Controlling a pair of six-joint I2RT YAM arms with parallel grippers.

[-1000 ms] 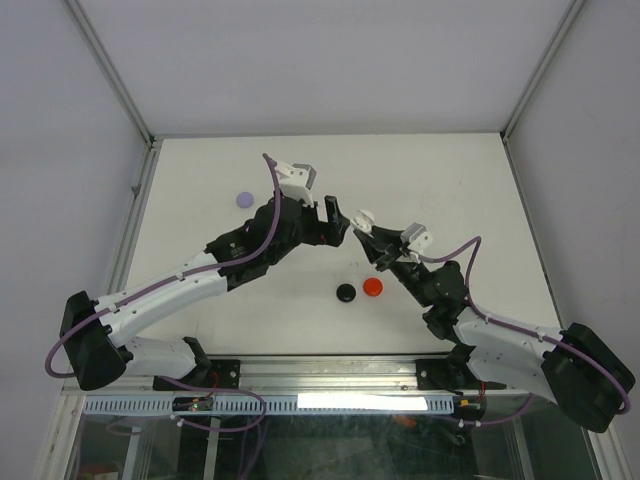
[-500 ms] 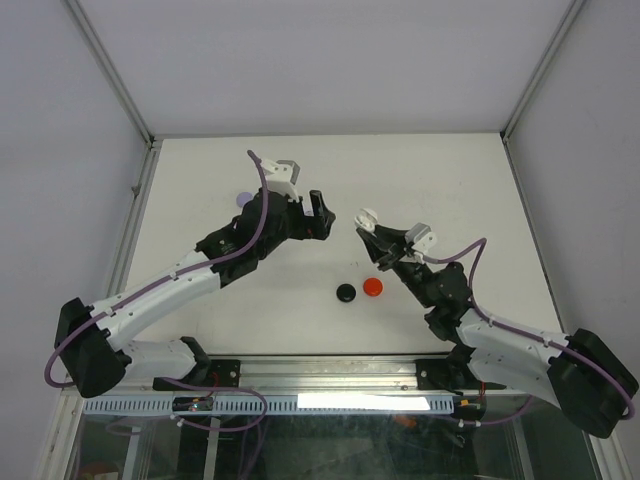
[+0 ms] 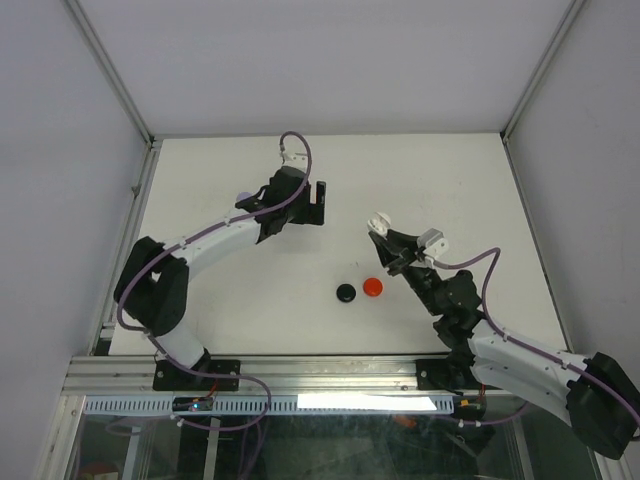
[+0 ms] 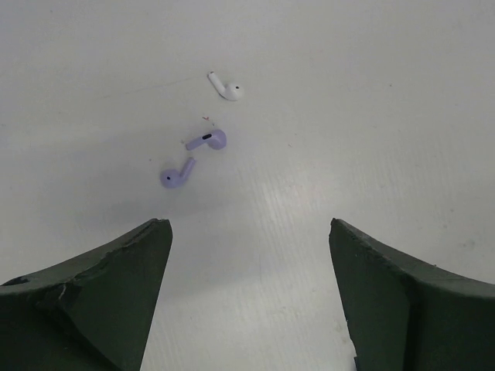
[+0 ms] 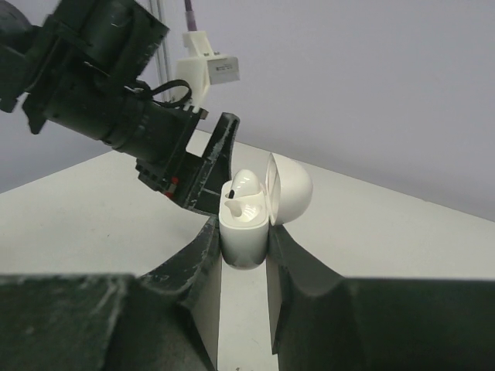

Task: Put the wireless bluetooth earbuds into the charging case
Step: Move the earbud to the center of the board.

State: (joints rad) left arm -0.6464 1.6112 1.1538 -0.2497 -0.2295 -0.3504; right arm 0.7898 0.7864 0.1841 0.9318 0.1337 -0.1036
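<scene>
Left hand [image 4: 247,228] spread, three loose earbuds [image 4: 207,141]

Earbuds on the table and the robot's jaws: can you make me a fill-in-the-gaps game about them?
Near the white earbud lie ___ lavender earbuds. The right gripper grips a white charging case whose lid is ___. The left gripper has open jaws holding ___.
Missing words: two; open; nothing.
</scene>
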